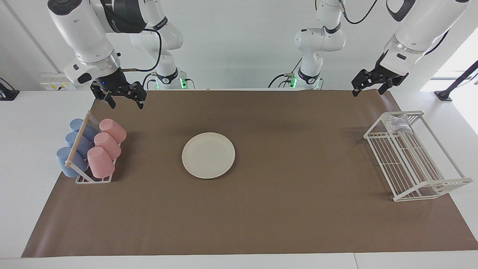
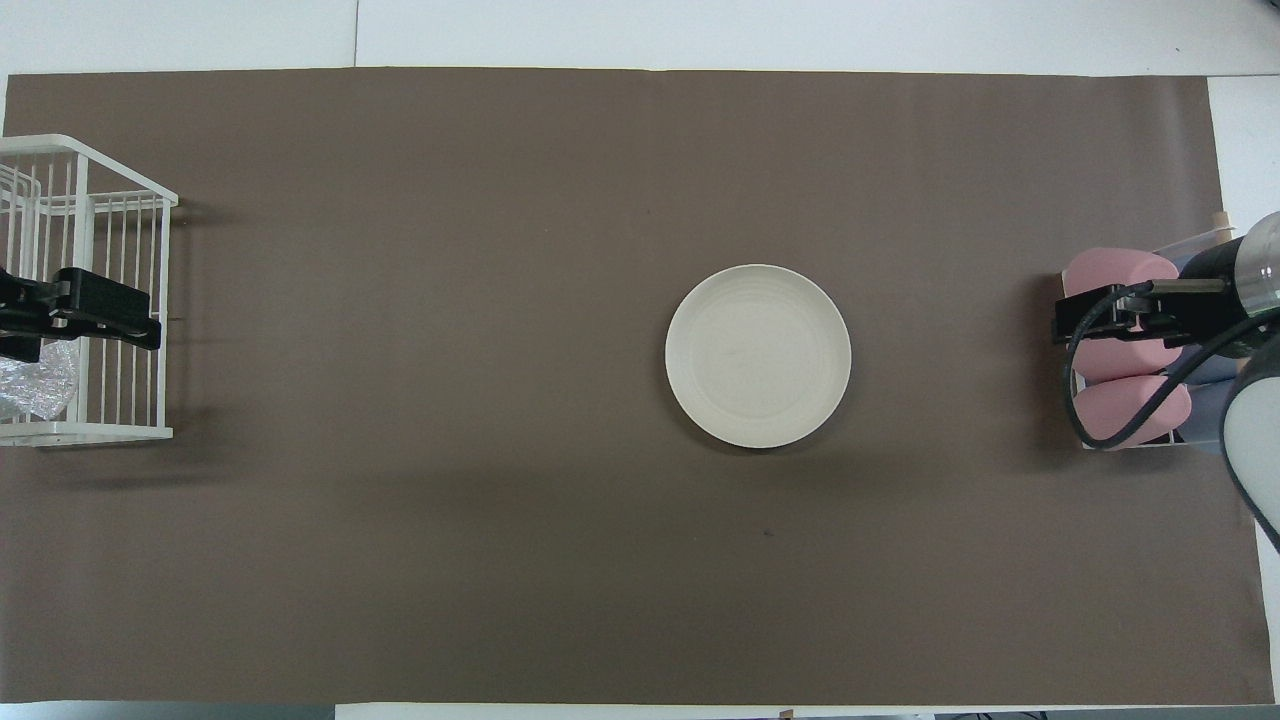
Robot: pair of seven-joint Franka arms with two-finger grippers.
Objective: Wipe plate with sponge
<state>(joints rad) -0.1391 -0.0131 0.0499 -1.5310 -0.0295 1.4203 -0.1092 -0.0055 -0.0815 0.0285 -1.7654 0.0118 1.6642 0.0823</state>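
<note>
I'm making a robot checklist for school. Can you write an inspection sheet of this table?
Surface: brown mat on a white table.
Job's things: plate mid-mat, bare; sponge on the wire rack at the left arm's end.
Clutter: cup rack with pink and blue cups at the right arm's end.
Tools: left tool open, up in the air near the wire rack; right tool open, above the cup rack.
Cables: black ones on the arms.
Surroundings: white wall.

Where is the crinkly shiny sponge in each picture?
Facing view: the sponge sits in the white wire rack, at the rack's end nearer the robots.
Overhead view: the sponge peeks out at the picture's edge, inside the same rack.
Shared landmark: the plate on the brown mat.
</note>
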